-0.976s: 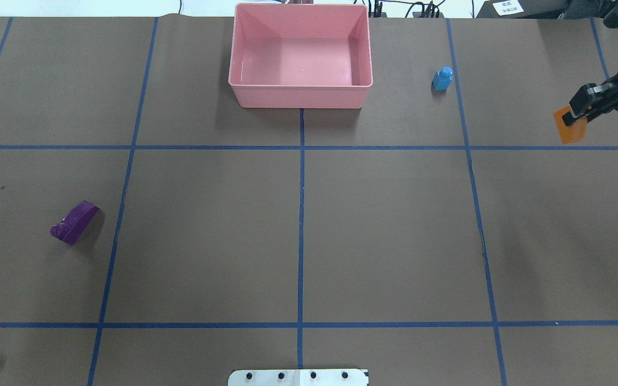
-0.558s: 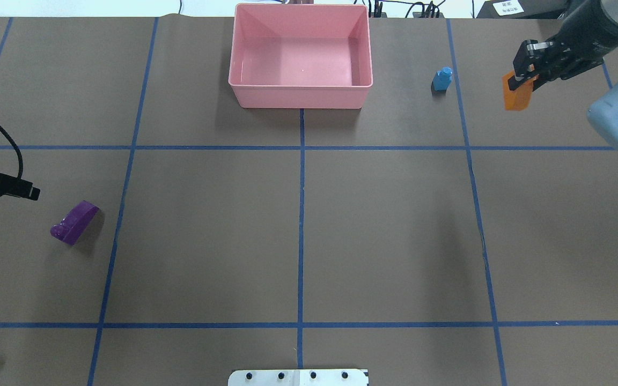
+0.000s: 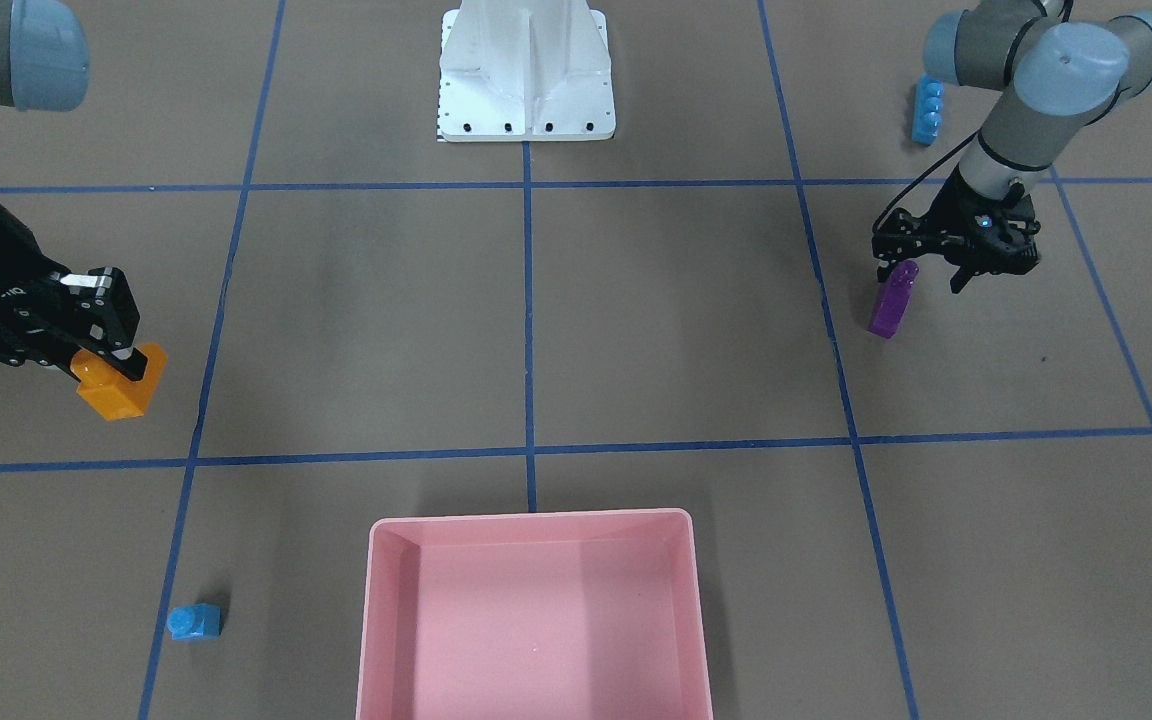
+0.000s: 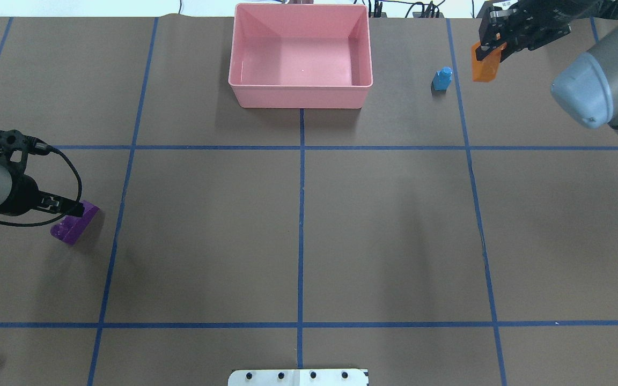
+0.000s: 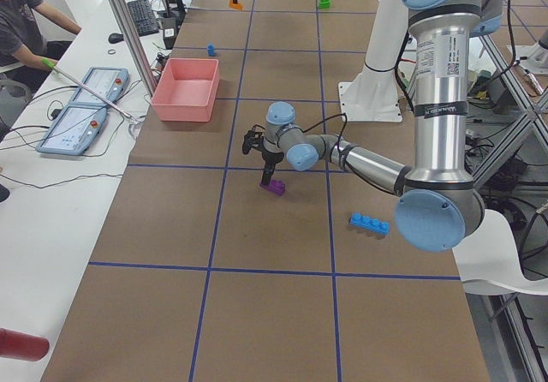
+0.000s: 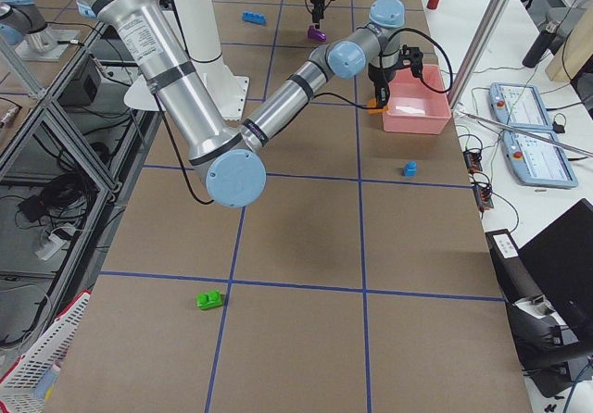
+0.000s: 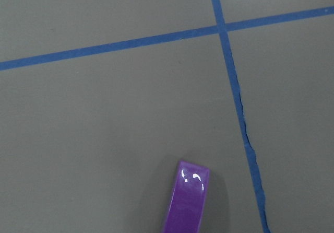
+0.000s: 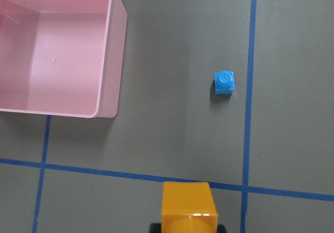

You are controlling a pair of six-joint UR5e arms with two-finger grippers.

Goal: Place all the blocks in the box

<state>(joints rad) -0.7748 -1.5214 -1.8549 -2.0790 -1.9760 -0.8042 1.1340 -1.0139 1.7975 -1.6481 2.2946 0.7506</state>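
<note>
orange block (image 4: pixel 485 67): pinched by its top in the right pincer (image 4: pixel 490 52), hanging clear of the table as far as I can tell from the front and overhead views.
right pincer: clenched on the orange block, so that 1 is in transit.
box (image 4: pixel 301 96): empty, 0 of 5 in. It's off to the side of the right pincer, well apart from it.
small blue block (image 4: pixel 442 79): on the table between the right pincer and the box, nearer the box.
purple block (image 3: pixel 891 300): lying on the table right under the left pincer (image 3: pixel 921 272), with 1 end about at the fingertips.
left pincer: looks spread open in the front view, low over the purple block. Can't tell if a finger is touching it yet.
long blue block (image 3: pixel 927 110): on the table behind the left pincer, toward the robot's side, untouched.
green block (image 6: pixel 210 298): way off behind the right pincer, on the robot's right end of the table.
step in hand: I'd say carrying block 1 to the box while the left arm lines up a grab on block 2.
next move: right arm needs to travel sideways past the small blue block until the orange block is over the box's inside, then let go. Left pincer has to straddle the purple block and close.
risk: my guess is a low carry could knock the small blue block or the box wall.
</note>
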